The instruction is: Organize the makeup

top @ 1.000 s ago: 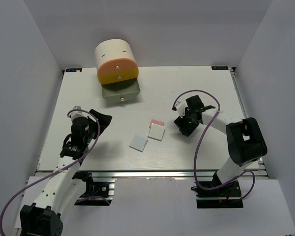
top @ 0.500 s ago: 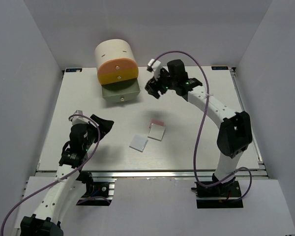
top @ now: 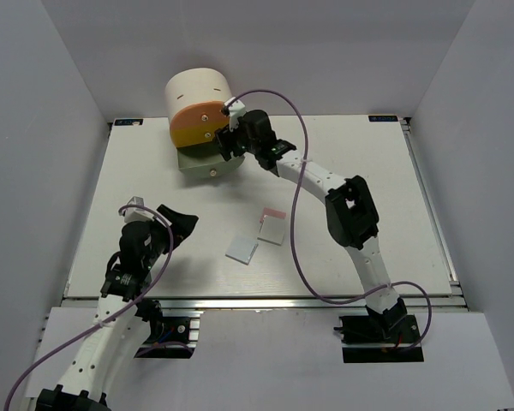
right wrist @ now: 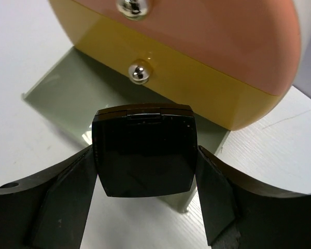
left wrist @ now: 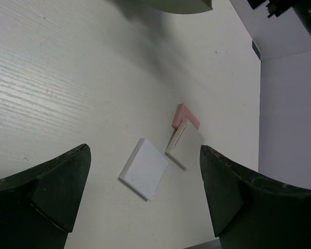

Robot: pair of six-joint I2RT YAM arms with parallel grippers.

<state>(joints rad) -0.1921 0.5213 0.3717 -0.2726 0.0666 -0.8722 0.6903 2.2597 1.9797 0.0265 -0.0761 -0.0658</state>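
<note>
Your right gripper (right wrist: 144, 174) is clamped on the black compact (right wrist: 145, 150), right over the open green drawer (right wrist: 62, 96) so it can drop in. Left gripper (left wrist: 143, 179) is spread apart, well in front of that drawer, over bare table to the left of the white square (left wrist: 145, 168), I'd guess for the next grab.

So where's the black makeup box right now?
In the right wrist view, the right gripper holds the black compact over the open green drawer, just in front of the yellow drawer front, toward the table's far left.
</note>
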